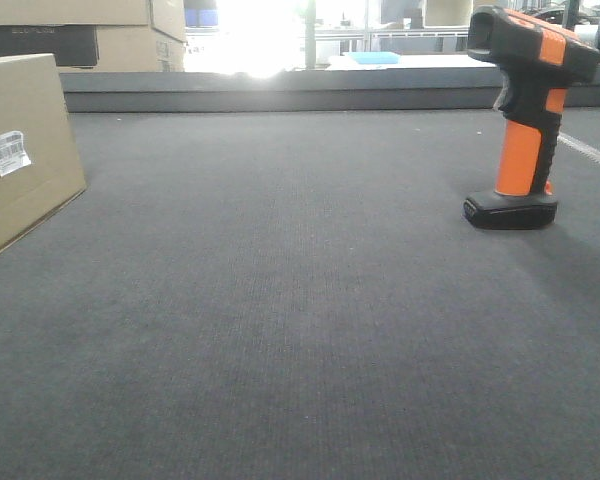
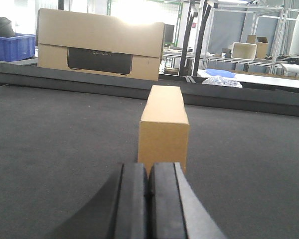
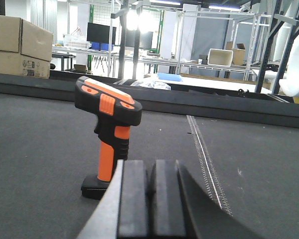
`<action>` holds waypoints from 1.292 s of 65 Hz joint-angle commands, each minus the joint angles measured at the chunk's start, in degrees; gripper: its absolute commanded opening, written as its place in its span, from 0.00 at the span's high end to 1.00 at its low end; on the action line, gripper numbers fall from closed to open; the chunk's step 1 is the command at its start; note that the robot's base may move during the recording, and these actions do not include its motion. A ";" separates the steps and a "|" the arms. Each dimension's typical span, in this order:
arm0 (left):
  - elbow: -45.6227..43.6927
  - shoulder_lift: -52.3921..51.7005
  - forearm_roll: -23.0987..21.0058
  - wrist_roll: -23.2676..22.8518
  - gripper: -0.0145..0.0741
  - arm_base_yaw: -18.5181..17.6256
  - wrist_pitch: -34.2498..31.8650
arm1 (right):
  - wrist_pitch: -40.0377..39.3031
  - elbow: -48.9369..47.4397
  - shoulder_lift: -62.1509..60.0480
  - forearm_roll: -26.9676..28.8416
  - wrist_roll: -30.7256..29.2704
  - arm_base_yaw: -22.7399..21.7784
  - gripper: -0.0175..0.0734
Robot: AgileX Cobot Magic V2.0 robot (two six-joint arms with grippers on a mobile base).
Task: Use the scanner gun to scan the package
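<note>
— Any sign of the package (image 1: 25, 150)?

— Far left of the front view, on the dark grey table (image 1: 300, 320), cut off by the frame edge. Plain brown cardboard, with a small white barcode label (image 1: 8, 152) on the face turned toward the middle of the table.

— And from the left wrist?

— Same box end-on, standing straight ahead of the left hand (image 2: 148, 172), right behind the fingertips. Touching or not, cannot tell.

— State of the left hand?

— Closed right up, black pads pressed together, nothing between them.

— Scanner gun (image 1: 525, 110)?

— Right side of the table, well apart from the package. Upright on its flat black base, with an orange handle and a black head with an orange stripe.

— Right hand (image 3: 150, 174)?

— Low and near the scanner gun in the right wrist view, off to the side of its base. Shut as well, pads together, holding nothing.

— Anything else?

— Stacked cardboard boxes (image 1: 130, 35) beyond the table's far rim. A blue crate (image 2: 12, 47) left of them in the left wrist view, and metal racks (image 3: 269, 30) further back.
</note>
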 commanded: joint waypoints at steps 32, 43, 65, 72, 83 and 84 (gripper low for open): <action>-0.20 -0.23 0.10 -0.07 0.96 -0.25 -0.82 | -1.23 -0.03 -0.12 -0.33 0.05 -0.13 0.99; -0.20 -0.23 0.10 -0.07 0.96 -0.26 -2.34 | -1.23 -0.03 -0.12 -0.33 0.05 -0.13 0.99; -9.92 1.72 11.16 0.19 0.96 -0.26 7.21 | -1.23 -0.03 -0.12 -0.33 0.05 -0.13 0.99; -16.24 6.12 11.16 0.19 0.96 -0.26 11.78 | -1.23 -0.03 -0.12 -0.33 0.05 -0.13 0.99; -26.93 17.34 10.80 0.19 0.96 -0.26 18.94 | -1.23 -0.03 -0.12 -0.33 0.05 -0.13 0.99; -27.86 18.45 10.64 0.19 0.96 -0.26 19.64 | -1.23 -0.03 -0.12 -0.33 0.05 -0.13 0.99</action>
